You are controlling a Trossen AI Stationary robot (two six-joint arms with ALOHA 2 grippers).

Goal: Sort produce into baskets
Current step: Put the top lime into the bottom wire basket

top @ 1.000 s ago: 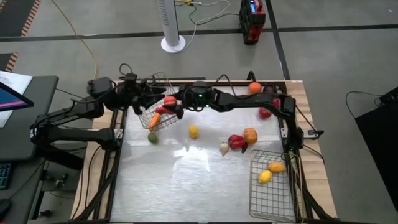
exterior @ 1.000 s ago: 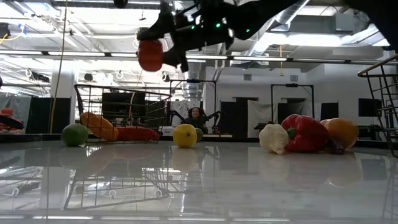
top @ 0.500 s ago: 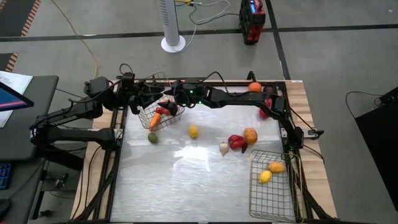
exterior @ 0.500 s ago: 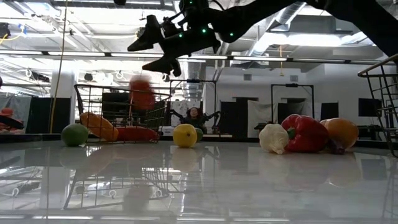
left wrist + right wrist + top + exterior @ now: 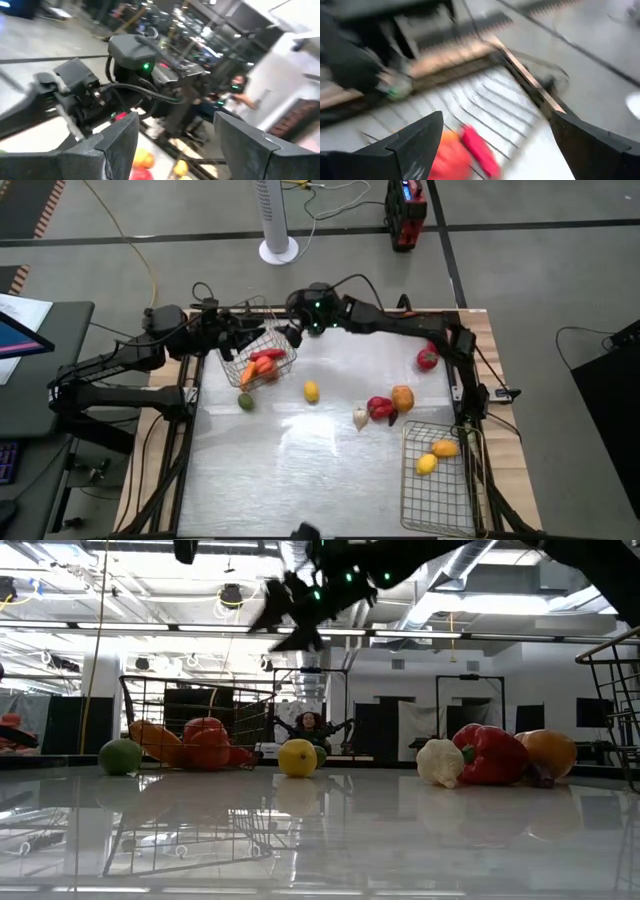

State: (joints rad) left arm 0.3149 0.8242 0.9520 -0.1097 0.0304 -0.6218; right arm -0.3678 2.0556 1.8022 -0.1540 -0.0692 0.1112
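The left wire basket (image 5: 262, 360) stands at the table's far left and holds a carrot (image 5: 247, 372), a red pepper and a red tomato (image 5: 205, 743). My right gripper (image 5: 292, 335) hangs open and empty above the basket's far right corner; its wrist view (image 5: 495, 150) looks down into the basket. My left gripper (image 5: 228, 338) is open high above the basket's far left part. The right wire basket (image 5: 437, 480) at the near right holds two lemons (image 5: 445, 448).
Loose on the table lie a lime (image 5: 245, 401), a lemon (image 5: 311, 391), a garlic (image 5: 360, 419), a red pepper (image 5: 380, 408), an orange (image 5: 402, 397) and a tomato (image 5: 427, 359). A person (image 5: 313, 727) sits beyond the table's far edge.
My right gripper has opened and let go of the red tomato, which has fallen into the left basket and now lies beside the carrot. The gripper has then gone toward the table's far edge.
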